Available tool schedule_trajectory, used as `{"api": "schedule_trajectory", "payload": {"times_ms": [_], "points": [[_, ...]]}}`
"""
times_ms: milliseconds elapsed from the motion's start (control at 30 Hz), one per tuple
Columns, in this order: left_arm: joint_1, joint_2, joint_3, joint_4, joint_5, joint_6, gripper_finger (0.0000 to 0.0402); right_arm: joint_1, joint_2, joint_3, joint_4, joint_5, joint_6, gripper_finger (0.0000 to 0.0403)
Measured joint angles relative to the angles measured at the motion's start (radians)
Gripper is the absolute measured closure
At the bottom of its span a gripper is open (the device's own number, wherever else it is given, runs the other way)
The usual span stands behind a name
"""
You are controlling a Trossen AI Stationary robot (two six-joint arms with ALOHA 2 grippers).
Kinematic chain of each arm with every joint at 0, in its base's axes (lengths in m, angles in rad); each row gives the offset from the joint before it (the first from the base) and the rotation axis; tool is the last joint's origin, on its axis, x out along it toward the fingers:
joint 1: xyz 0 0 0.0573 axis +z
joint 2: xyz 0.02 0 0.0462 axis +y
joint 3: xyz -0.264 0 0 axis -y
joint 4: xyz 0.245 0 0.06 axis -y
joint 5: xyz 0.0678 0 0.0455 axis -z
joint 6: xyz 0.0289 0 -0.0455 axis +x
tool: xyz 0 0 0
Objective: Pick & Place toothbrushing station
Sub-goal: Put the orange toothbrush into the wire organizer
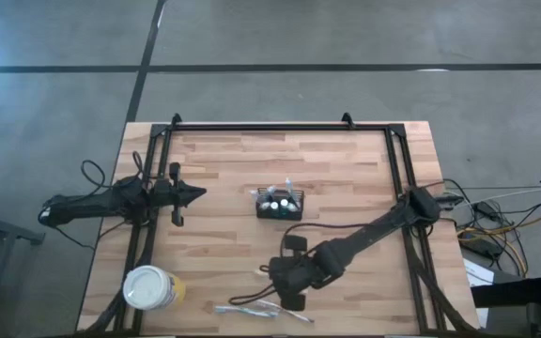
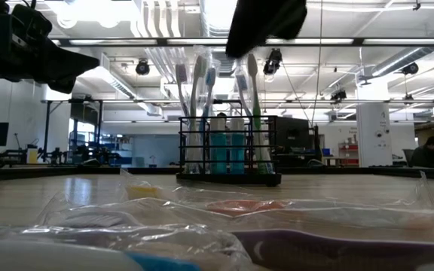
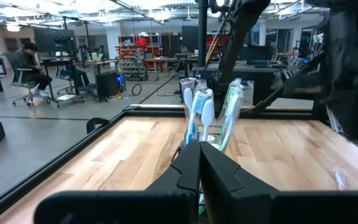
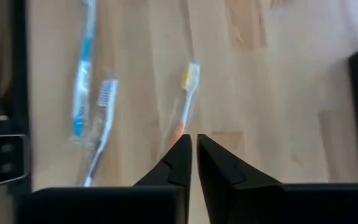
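Black mesh caddy [image 1: 281, 205] of toothbrushes mid-table, no legible writing anywhere; both grippers' jaws together, empty.

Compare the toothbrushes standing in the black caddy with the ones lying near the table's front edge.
The toothbrushes in the caddy stand upright, heads up, held by the black mesh caddy; the loose toothbrushes lie flat on the wooden table.

The caddy's brushes are in clear wrappers; the loose ones lie in clear wrappers too.

The caddy's brushes are bunched near the table's middle; the loose ones are spread out near the front edge.

Both sets are full-length brushes in mixed colours.
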Motion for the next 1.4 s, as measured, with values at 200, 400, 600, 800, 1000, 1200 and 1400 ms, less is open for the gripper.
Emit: {"api": "schedule_trajectory", "payload": {"times_ms": [200, 400, 600, 800, 1000, 1200, 1400], "points": [[0.000, 0.000, 0.000, 0.001, 0.000, 0.000, 0.0392, -0.019, 0.067, 0.002, 0.009, -0.109, 0.091, 0.0311], [0.000, 0.000, 0.001, -0.034, 0.011, -0.010, 0.0392, -0.030, 0.136, 0.000, 0.021, -0.112, 0.125, 0.0251], [0.000, 0.002, 0.001, -0.056, 0.022, -0.028, 0.0391, -0.040, 0.174, 0.001, 0.066, -0.117, 0.156, 0.0225], [0.000, 0.002, 0.001, -0.055, 0.023, -0.029, 0.0393, -0.043, 0.208, 0.002, 0.078, -0.137, 0.168, 0.0219], [0.000, 0.001, 0.001, -0.050, 0.022, -0.029, 0.0394, -0.042, 0.257, 0.006, 0.052, -0.126, 0.136, 0.0236], [0.000, 0.002, 0.001, -0.048, 0.021, -0.029, 0.0394, -0.044, 0.253, 0.003, 0.039, -0.126, 0.115, 0.0294], [0.000, 0.002, 0.001, -0.042, 0.021, -0.032, 0.0394, -0.044, 0.238, 0.000, 0.035, -0.127, 0.083, 0.0383]]}}
